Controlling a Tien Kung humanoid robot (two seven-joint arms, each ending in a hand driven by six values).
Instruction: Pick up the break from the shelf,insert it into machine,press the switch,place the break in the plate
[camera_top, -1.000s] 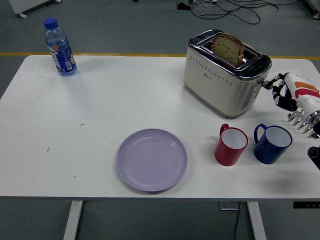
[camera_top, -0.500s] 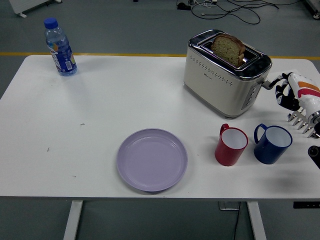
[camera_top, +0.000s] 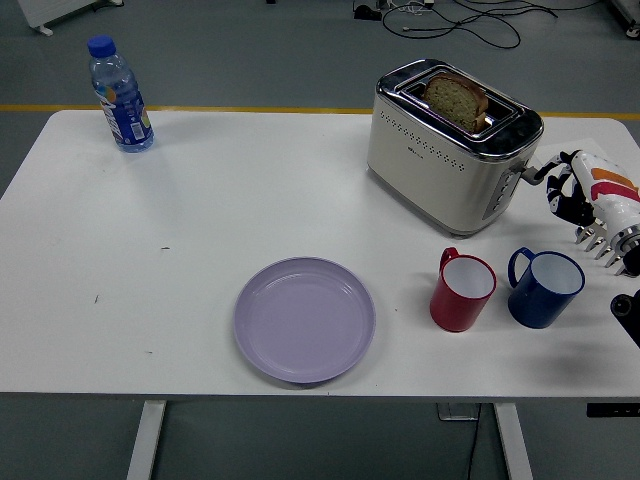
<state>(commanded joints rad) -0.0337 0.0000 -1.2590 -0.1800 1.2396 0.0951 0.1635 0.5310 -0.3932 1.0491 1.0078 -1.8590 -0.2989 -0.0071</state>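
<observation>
In the toaster (camera_top: 452, 145), bread (camera_top: 456, 98) sunk lower (lever pressed), right hand (camera_top: 580, 190) fingers curled, empty.

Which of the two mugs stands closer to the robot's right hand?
The blue mug. It stands right of the red mug, just below the right hand at the toaster's side.

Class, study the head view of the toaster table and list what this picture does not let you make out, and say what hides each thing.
- Lower part of the bread: hidden inside the toaster slot.
- Toaster lever: in view, with a right-hand fingertip at its outer end; contact unclear.
- Right arm: cut off by the picture's right edge.
- Left hand: out of view.
- Bottle label: print too small to read.
</observation>
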